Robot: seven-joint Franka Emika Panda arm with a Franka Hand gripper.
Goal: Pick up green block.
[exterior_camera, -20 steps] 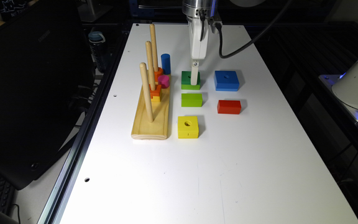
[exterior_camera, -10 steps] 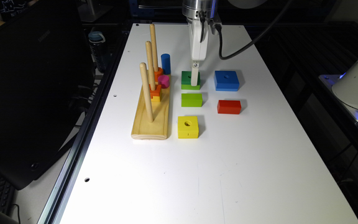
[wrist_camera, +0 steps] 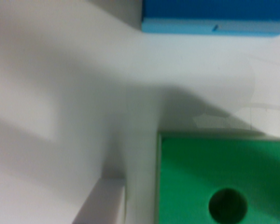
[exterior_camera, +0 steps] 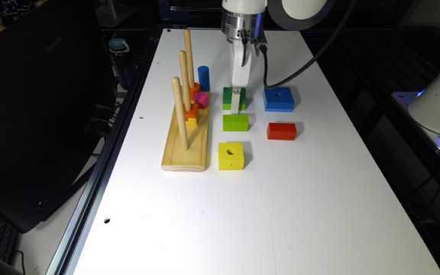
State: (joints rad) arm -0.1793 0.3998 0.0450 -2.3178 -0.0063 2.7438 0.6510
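**A:** Exterior view first: where is your gripper?

**B:** It hangs straight down from my wrist, low over the white table, right at the green block. One white finger stands in front of the block's near face and hides its middle.

**A:** And where does the green block sit?

**B:** Flat on the table, just beside the wooden peg board on the exterior view's right. The blue block lies further to the exterior view's right of it, apart from it. The lime block sits just in front of it, then the yellow block nearer the camera. The red block is in front of the blue one.

**A:** What does the wrist view give you?

**B:** The green block close up, dark green top with its round hole, and the edge of the blue block beyond it. A pale, blurred finger of mine stands just beside the green block's edge.

**A:** Is your hand wide or closed on it?

**B:** I cannot tell; I cannot make out the gap between my fingers, nor whether they press on the block.
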